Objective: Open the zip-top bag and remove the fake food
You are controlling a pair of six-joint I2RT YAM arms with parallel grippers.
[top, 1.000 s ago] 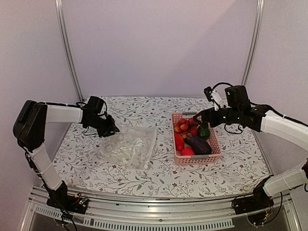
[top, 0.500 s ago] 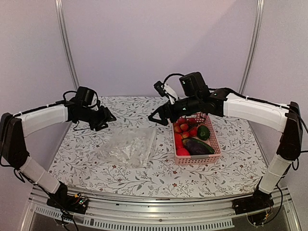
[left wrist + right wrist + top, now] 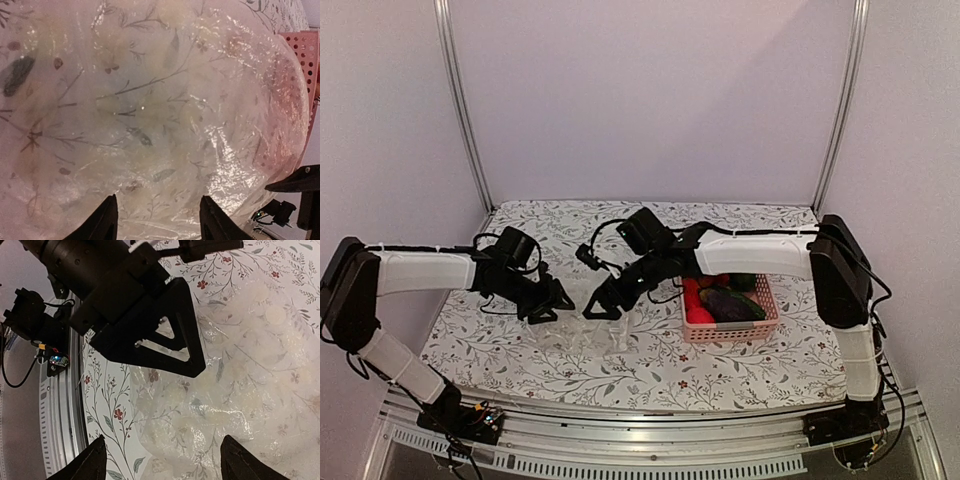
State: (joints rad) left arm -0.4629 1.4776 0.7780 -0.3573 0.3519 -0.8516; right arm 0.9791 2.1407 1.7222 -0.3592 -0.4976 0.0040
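overfilling the left wrist view, the zip-top bag [image 3: 150, 125] seems partly cropped.

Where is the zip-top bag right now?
Top view: the zip-top bag lies left of centre, under the left end effector and right end effector, left of the pink basket.

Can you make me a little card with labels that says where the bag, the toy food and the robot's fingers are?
zip-top bag: lying on the flowery table, no food seen inside
fake food: in the pink basket, beside the bag
left fingers: open, over the bag
right fingers: open, over the bag, close to the left ones
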